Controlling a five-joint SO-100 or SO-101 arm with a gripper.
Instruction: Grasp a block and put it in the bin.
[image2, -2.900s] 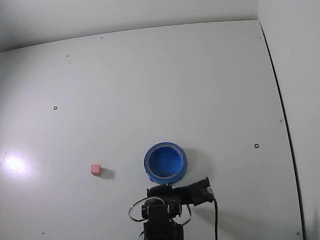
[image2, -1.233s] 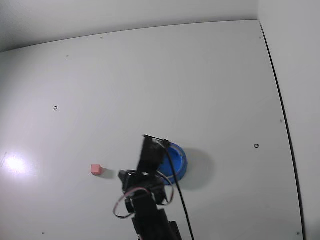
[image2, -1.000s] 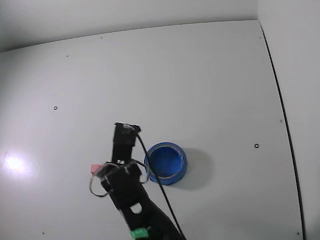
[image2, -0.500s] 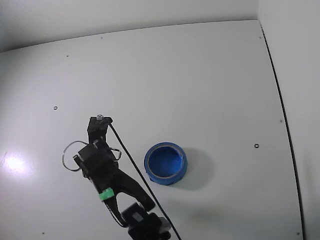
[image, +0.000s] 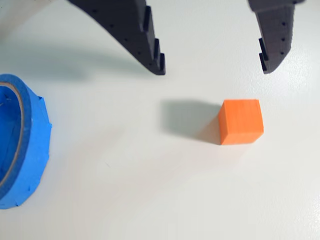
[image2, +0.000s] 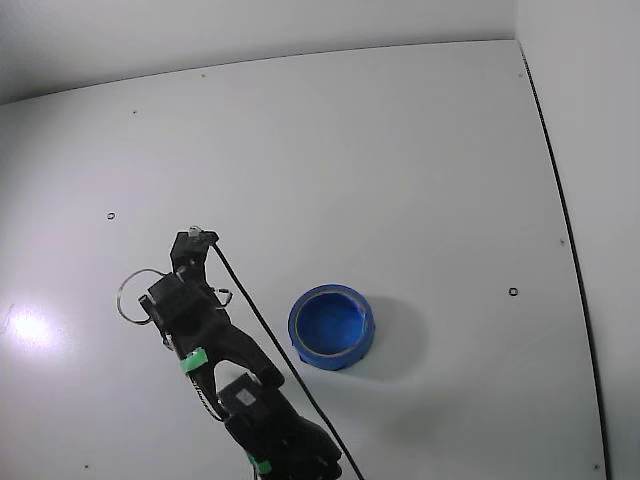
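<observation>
Bare white table (image2: 400, 170) all round, a few small dark marks on it, a glare patch at the left edge of the fixed view. Bin (image2: 332, 326) right of the arm (image2: 200, 330) there, close beside it; at the left edge in the wrist view (image: 22, 145). Block (image: 241, 121), orange in the wrist view, flat on the table below the gripper (image: 212, 67), nearer the right finger (image: 272, 40), touching neither. Jaws spread wide, nothing held. Block hidden under the arm in the fixed view. Compared with half a second ago: arm slightly further left, bin unmoved.
</observation>
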